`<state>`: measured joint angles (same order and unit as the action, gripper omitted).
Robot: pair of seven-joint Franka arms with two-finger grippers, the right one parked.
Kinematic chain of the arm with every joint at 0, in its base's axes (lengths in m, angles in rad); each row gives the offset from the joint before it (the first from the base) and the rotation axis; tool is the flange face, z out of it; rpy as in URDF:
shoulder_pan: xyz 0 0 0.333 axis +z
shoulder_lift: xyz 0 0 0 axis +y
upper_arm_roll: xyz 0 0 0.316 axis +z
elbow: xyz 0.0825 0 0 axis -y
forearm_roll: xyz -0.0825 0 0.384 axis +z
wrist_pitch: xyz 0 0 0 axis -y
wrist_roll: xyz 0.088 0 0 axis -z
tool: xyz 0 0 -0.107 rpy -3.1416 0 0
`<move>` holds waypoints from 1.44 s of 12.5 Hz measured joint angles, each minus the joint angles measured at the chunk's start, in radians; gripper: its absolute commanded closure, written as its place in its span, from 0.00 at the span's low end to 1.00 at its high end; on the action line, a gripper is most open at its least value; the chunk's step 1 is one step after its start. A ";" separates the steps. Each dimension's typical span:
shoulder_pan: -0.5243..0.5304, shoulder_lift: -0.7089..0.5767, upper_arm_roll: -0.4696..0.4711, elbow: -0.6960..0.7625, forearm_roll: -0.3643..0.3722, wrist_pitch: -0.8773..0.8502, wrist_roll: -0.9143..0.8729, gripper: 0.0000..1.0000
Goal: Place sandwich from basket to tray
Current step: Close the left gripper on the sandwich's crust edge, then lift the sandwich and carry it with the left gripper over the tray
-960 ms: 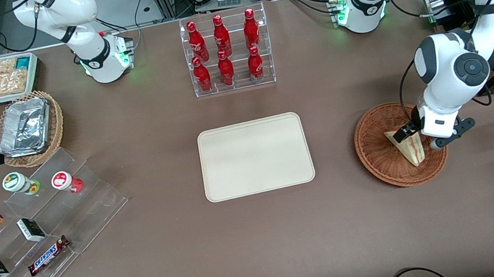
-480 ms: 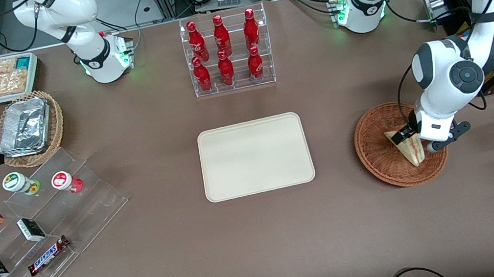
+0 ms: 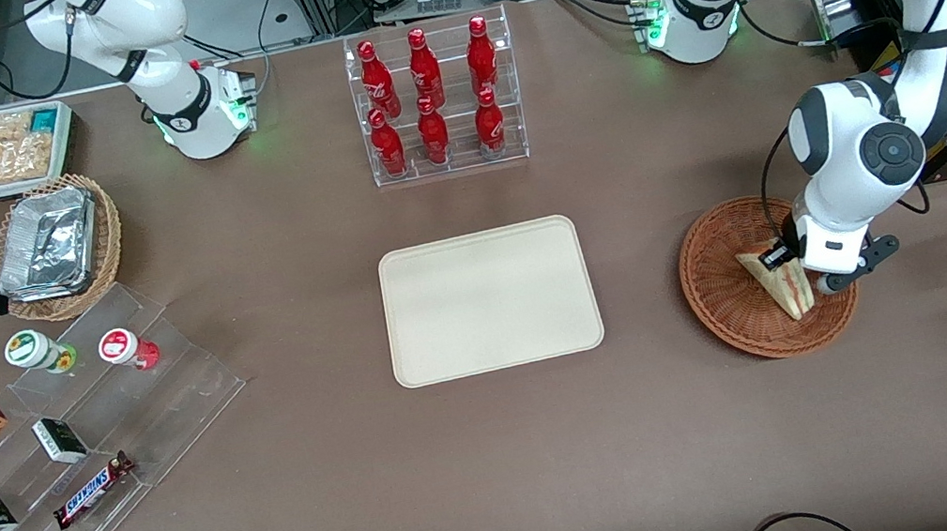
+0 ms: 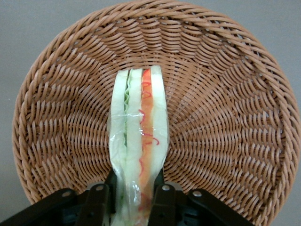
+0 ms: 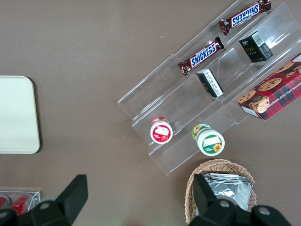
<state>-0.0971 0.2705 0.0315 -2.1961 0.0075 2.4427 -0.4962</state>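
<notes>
We are holding our tool [image 4: 134, 197] low inside the basket [image 3: 726, 301], and over the last second it has been sinking and shifting a little toward the tray [image 3: 405, 314], so that its two fingers [image 4: 96, 200] are now standing on either side of the sandwich [image 4: 138, 141]. In the wrist view we are seeing the wedge on edge, its white bread and its green and red filling layers running straight away from us, with the dark fingers touching the plastic wrap at the wide end; the tool is pinching the sandwich, though we are judging the firmness of that grip rather than seeing it. In the front view the sandwich [image 3: 782, 283] is lying about in the middle of the basket, its point aimed toward the camera, and it is not lifted: it is resting on the wicker. That shift is telling us the approach is over and the grasp is being made, so the task is at an early stage. The tray is lying bare and well apart from the basket, toward the middle of the surface. Next we are expecting to raise the wedge clear of the basket's rim before carrying it sideways; the slippery wrap and soft bread could let it twist or slide between the fingers.
</notes>
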 measured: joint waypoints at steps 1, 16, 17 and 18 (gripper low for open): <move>0.000 -0.002 0.000 0.008 0.000 -0.007 0.001 1.00; -0.331 -0.053 -0.012 0.753 -0.014 -0.836 -0.205 1.00; -0.359 -0.034 -0.013 0.775 -0.016 -0.836 -0.233 1.00; -0.385 -0.012 -0.013 0.797 -0.017 -0.836 -0.259 1.00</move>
<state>-0.4816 0.2588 0.0186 -1.3989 -0.0099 1.6070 -0.7556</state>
